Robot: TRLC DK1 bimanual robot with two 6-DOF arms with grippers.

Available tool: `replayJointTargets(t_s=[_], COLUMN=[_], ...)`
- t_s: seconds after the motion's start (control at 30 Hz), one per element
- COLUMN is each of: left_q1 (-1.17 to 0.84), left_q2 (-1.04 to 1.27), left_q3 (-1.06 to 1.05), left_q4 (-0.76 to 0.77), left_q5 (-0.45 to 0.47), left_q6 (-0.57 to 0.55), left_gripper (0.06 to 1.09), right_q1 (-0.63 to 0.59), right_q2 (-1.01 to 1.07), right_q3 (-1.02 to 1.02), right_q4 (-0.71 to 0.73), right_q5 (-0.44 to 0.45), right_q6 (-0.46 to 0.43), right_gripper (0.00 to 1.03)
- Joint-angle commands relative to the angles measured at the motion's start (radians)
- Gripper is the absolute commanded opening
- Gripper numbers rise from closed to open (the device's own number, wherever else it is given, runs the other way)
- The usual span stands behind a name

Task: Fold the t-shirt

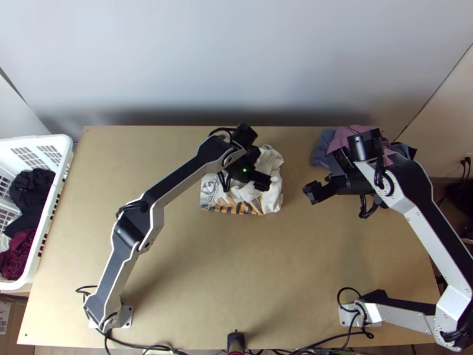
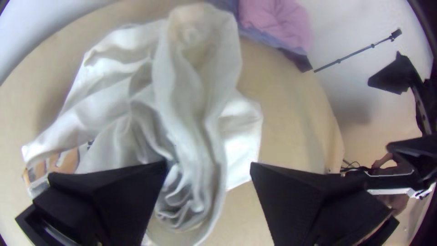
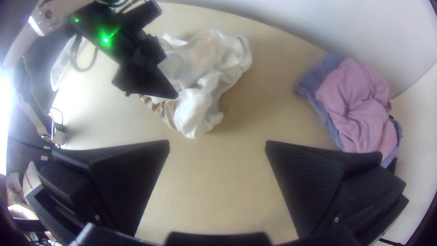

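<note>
Left pincer (image 2: 208,163): wide, over the t-shirt (image 1: 273,195), a loose raised roll of cloth (image 2: 195,114) between its fingers, no clamp seen. Right pincer (image 3: 217,141): also wide, nothing in it, right of the shirt and well apart from it.

Shirt lies bunched on the far middle of the desk (image 1: 195,266), mostly white, orange-and-black print (image 1: 236,207) along the near side. Not spread, no clean fold.

Handling, judged: light, limp, thin knit; bends anywhere, holds no shape, hard to break. Should grip fine between broad flat pads, though a shallow pinch may slide off. Roll is the easy grab, but it likely takes several layers at once and lifts a lump. Good enough for raising and shaking out; poor for folding. For folding, better a single edge: shoulder, sleeve end or hem corner, one per pincer, pulled apart gently so the cloth opens flat. Which part the roll is, can't tell.

Farther out: pink and blue-grey cloth pile (image 1: 346,137) far right, white laundry basket (image 1: 60,180) off the left edge.
</note>
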Motion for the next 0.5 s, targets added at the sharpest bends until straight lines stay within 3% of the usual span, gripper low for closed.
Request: replayJointTargets(t_s=[0.0,0.2,0.47], left_q1=[0.006,0.121,0.236], left_q2=[-0.185,-0.415,-0.586], left_q3=[-0.069,-0.352,-0.737], left_q4=[-0.011,-0.012,0.083], left_q5=[-0.076,-0.112,-0.173], left_q6=[0.035,0.063,0.083], left_gripper=[1.03,1.03,1.03], right_q1=[0.010,0.064,0.291], right_q2=[-0.006,0.012,0.222], right_q3=[-0.009,-0.003,0.128], right_q4=[-0.003,0.044,0.121], right_q5=[0.000,0.000,0.000], right_q6=[0.009,0.004,-0.007], right_gripper=[0.98,0.98,0.98])
